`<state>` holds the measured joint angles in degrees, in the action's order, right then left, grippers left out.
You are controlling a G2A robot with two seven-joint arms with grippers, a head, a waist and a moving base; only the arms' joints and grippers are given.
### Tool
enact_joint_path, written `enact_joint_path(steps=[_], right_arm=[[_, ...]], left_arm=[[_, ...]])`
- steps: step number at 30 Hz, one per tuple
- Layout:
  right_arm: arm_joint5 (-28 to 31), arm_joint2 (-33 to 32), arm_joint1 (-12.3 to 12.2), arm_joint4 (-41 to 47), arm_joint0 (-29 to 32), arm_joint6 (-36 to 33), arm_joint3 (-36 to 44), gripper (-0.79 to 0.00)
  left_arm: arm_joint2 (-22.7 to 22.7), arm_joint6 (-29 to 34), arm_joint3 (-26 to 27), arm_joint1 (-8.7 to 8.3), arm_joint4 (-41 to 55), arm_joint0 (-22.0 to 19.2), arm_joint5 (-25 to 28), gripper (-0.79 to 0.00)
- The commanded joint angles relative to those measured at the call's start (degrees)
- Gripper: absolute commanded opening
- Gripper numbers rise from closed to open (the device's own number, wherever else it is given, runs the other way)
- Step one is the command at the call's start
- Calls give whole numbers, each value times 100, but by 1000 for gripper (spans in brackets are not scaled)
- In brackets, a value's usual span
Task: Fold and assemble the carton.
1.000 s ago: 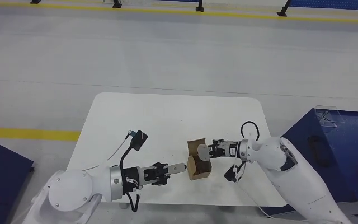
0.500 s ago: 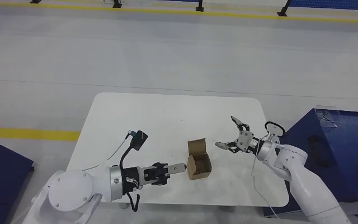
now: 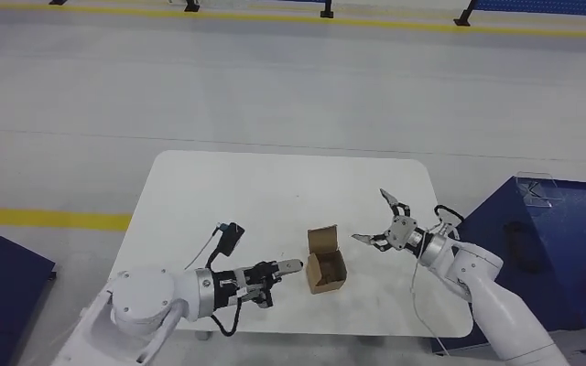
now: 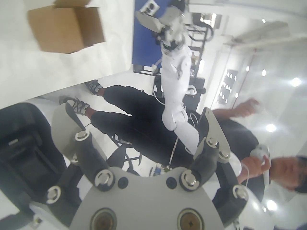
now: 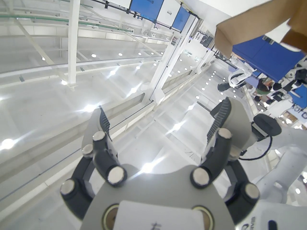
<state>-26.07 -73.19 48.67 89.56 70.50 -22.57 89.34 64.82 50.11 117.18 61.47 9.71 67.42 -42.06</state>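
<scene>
A small brown carton (image 3: 327, 268) stands on the white table (image 3: 247, 192) near its front edge, top open and one lid flap (image 3: 321, 239) upright at the back. My left gripper (image 3: 287, 267) lies just left of the carton, a small gap away. In the left wrist view its fingers (image 4: 208, 123) are spread, nothing between them, with the carton (image 4: 67, 29) farther off. My right gripper (image 3: 375, 220) hovers right of the carton, open and empty. In the right wrist view, a corner of the carton (image 5: 254, 22) lies beyond the open right gripper (image 5: 163, 113).
A dark blue cabinet (image 3: 522, 229) stands off the table's right edge, close to the right arm. The table's back half and left side are bare. The right arm (image 4: 172, 56) appears beyond the table edge in the left wrist view.
The right gripper turned, rose and drew back to the right from over the carton, still open. The left arm rolled its wrist and shifted slightly; the carton stayed in place.
</scene>
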Motion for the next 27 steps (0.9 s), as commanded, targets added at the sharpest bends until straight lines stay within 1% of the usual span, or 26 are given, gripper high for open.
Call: enact_joint_path(steps=[1,3,5,7,8,12,15,17,18,19,21,23,25,27], right_arm=[[787,-152,-54,-1284,283,-311,91,0],[924,-280,-118,-2070,472,-636,156,0],[1112,-422,-186,-3029,624,-595,263,0],[837,-467,-252,-3817,783,-560,426,0],[803,-552,-274,-4102,812,-408,535,0],[803,-552,-274,-4102,812,-408,535,0],[772,-536,-271,-4069,826,-450,527,0],[229,-522,-277,-3692,705,-1189,269,0],[126,-620,-281,-3545,573,-1346,7,0],[129,-650,-296,-3848,464,-1213,-84,0],[176,-577,-321,-4614,422,-950,87,0],[133,-518,-359,-5317,458,-887,367,0],[-42,-443,-397,-5986,526,-819,636,0],[-93,-366,-425,-6713,607,-563,957,0]], left_arm=[[-588,-44,-482,67,-1079,-485,-365,0],[-1017,-166,-887,150,-1269,-839,-602,0],[-1457,-265,-1181,235,-1534,-1188,-762,0],[-1771,-299,-1456,333,-1566,-1485,-917,0],[-1930,-295,-1592,379,-1586,-1612,-988,0],[-2488,-168,-2020,530,-1730,-2041,-1153,0],[-2697,-197,-2286,629,-1705,-2231,-1153,0],[-2779,-266,-2408,695,-1634,-2318,-998,0],[-2737,-322,-2500,726,-1499,-2336,-913,0],[-2704,-430,-2620,755,-1424,-2355,-897,0],[-2790,-551,-2807,813,-1429,-2412,-885,0],[-2895,-504,-2921,874,-1363,-2493,-820,0],[-3001,-452,-3060,933,-1313,-2568,-786,0],[-3118,-428,-3196,995,-1308,-2660,-798,0]])
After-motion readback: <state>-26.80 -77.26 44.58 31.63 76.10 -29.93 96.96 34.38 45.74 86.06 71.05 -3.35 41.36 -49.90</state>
